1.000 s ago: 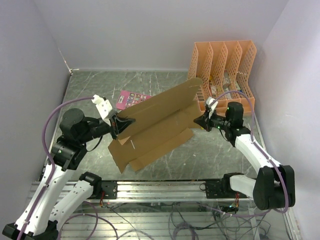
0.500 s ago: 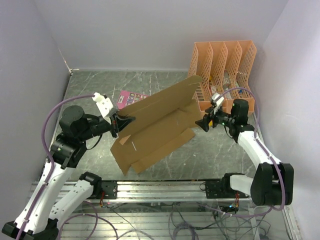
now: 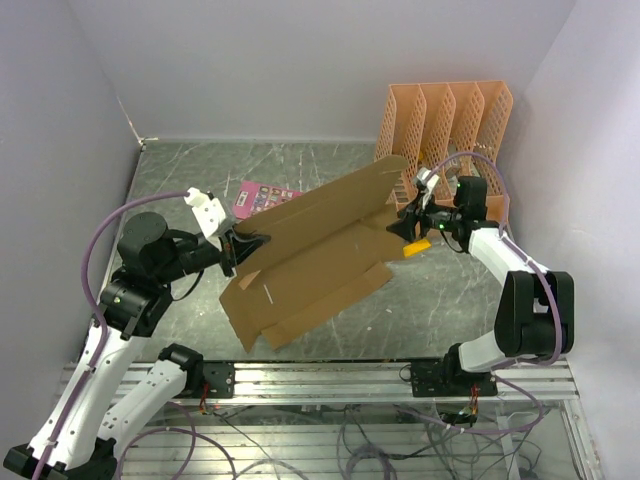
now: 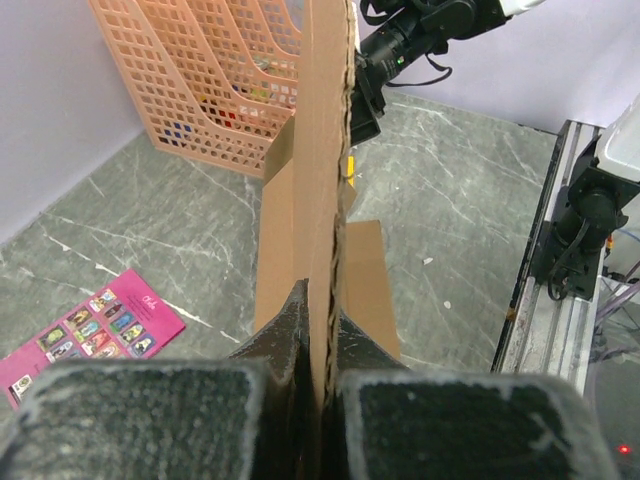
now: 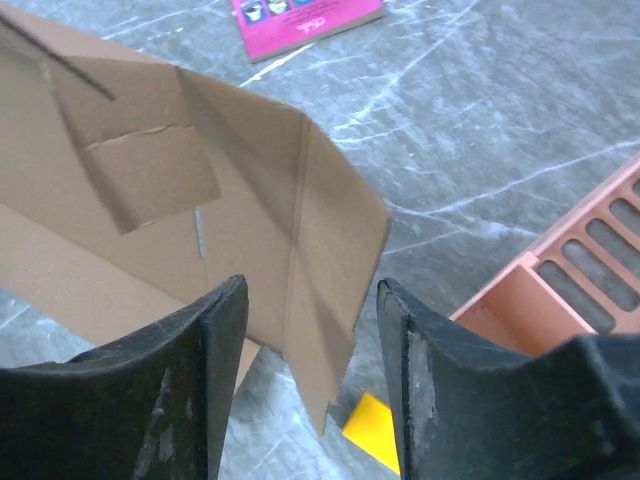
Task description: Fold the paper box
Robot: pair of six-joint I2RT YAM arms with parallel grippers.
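The paper box [image 3: 320, 245] is a brown corrugated cardboard sheet, partly folded, with one long panel raised and the rest lying on the table. My left gripper [image 3: 238, 247] is shut on the raised panel's left end; in the left wrist view the panel [image 4: 325, 150] stands edge-on between the fingers [image 4: 290, 320]. My right gripper [image 3: 408, 224] is open at the sheet's right end, touching nothing. In the right wrist view the corner flap [image 5: 320, 240] hangs between and beyond the open fingers [image 5: 210, 340].
An orange lattice file organizer [image 3: 445, 140] stands at the back right, close behind my right gripper. A pink printed card [image 3: 262, 197] lies behind the box. A small yellow piece [image 3: 418, 247] lies on the table by the box's right end, also seen in the right wrist view [image 5: 375, 430].
My right gripper has moved back toward the box's right end, and the yellow piece now shows beside it. My left gripper keeps its hold; the raised panel has barely moved.
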